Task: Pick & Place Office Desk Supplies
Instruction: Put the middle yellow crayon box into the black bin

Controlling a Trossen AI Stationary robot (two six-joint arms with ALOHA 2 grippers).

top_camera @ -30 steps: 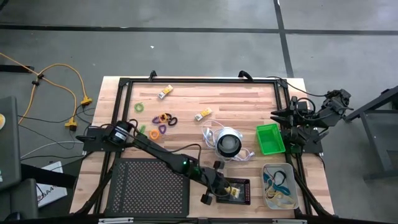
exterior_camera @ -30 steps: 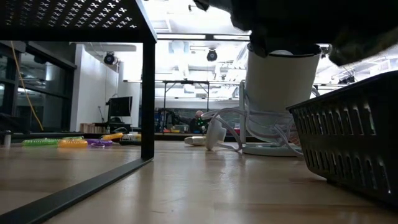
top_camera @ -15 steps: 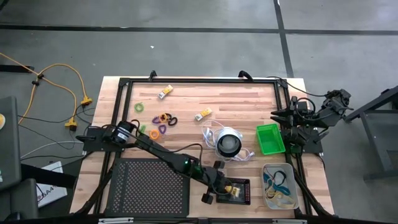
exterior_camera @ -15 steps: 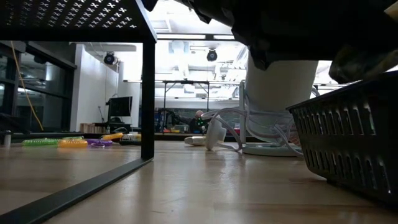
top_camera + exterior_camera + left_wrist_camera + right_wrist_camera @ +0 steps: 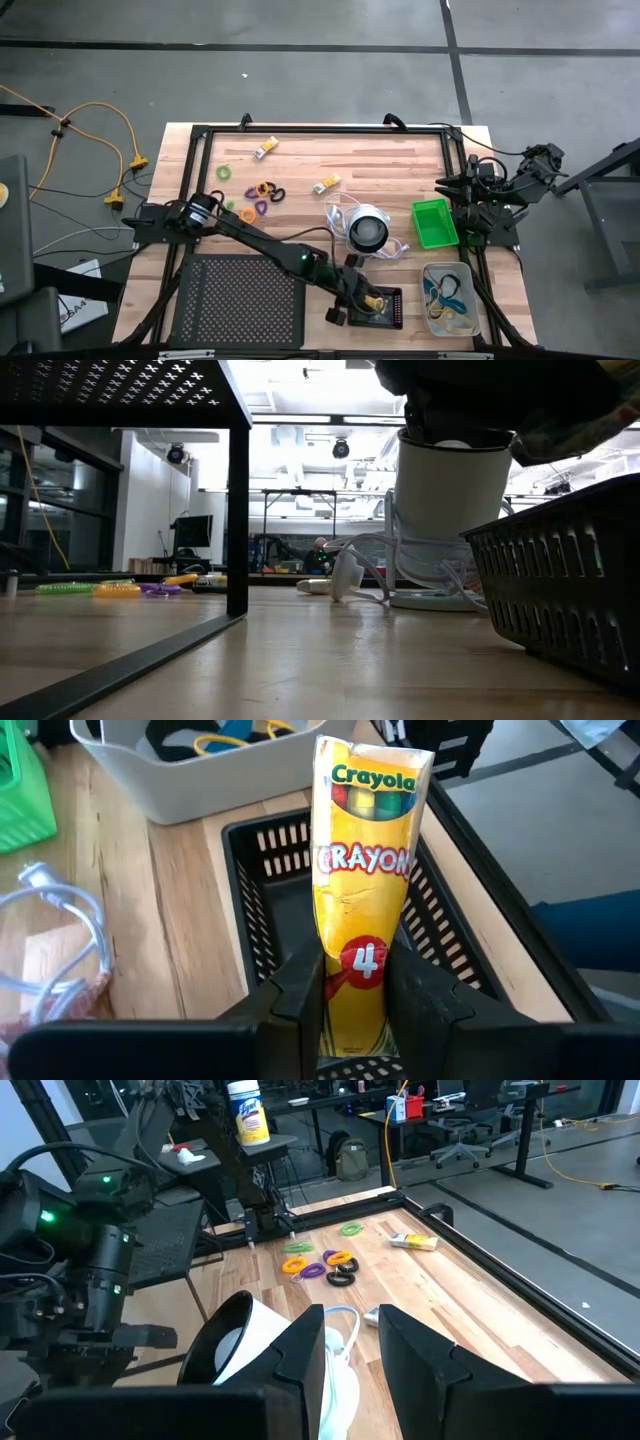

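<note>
Over the black tray [image 5: 260, 910], the left hand [image 5: 352, 995] pinched a yellow crayon pack [image 5: 365, 880] upright, while the right hand [image 5: 340, 1342] waited at the desk's [image 5: 300, 170] edge, fingers slightly parted.

We see a grey concrete floor [image 5: 300, 60] w/ dark seam lines around the wood-plank table [image 5: 380, 160], plus an orange cable [image 5: 95, 130] snaking at upper left of the overhead frame. In the low view the room beyond is bright: white ceiling w/ strip lights [image 5: 300, 380] at top center, dark-framed windows [image 5: 60, 500] at left, a monitor [image 5: 193, 532] on a far bench at mid-left. The right wrist view shows desks and office chairs [image 5: 480, 1130] at upper right, w/ a wipes canister [image 5: 245, 1112] on a stand at top center.
</note>
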